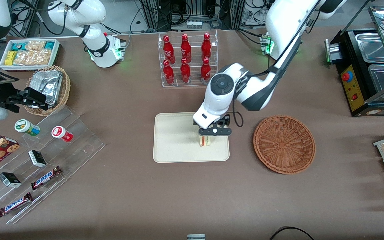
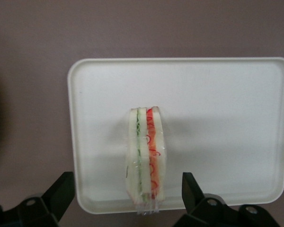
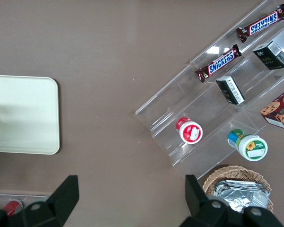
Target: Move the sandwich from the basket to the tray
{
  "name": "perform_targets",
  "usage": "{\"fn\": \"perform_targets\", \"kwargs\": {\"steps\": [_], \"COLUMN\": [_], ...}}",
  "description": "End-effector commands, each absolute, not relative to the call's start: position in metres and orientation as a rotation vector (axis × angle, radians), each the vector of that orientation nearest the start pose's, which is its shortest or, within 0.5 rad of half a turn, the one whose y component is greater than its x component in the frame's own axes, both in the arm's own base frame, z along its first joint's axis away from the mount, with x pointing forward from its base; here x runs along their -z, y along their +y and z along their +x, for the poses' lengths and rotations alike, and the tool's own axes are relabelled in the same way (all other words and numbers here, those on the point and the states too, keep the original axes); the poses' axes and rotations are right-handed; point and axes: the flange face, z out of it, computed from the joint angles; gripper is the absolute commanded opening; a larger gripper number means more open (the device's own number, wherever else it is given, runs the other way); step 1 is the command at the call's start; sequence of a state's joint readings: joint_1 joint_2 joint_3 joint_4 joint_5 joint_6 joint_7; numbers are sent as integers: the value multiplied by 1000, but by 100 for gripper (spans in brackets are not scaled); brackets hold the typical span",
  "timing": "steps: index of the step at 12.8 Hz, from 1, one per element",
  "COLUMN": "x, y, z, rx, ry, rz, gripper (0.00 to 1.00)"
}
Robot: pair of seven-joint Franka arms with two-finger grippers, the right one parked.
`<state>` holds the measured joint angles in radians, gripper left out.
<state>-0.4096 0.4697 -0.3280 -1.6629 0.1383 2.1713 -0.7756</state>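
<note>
Sandwich, a plastic-wrapped white-bread wedge with green and red filling stripes, stands on edge on the tray, directly beneath the end effector, well below its wide-open fingers, untouched by either.

The front view looks steeply down on the whole brown table. The left wrist camera looks straight down, close above the flat cream plastic tray, seen in all three views. The left arm's pincer hangs over that tray.

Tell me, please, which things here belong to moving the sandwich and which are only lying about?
Job in hand:
- sandwich, standing on the tray
- tray
- reddish-brown basket, now without the sandwich
- gripper, open, over the sandwich

Lying about:
- red bottles
- Snickers bars
- foil packets
</note>
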Motion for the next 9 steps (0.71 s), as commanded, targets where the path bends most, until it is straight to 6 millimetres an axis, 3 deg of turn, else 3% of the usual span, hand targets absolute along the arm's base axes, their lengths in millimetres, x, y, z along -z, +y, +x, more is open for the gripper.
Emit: {"fn": "perform_targets", "kwargs": {"steps": [1,5,7,9], "x": [-420,-498,-525,-541], "y": [-404,-347,-309,-277], "z": [519,525,533,539], "rx": [119,190,209,202], "ry": [47,88,43,75], "rz": [-3167,-3123,-3116,-3095], "gripper": [100,100,100,100]}}
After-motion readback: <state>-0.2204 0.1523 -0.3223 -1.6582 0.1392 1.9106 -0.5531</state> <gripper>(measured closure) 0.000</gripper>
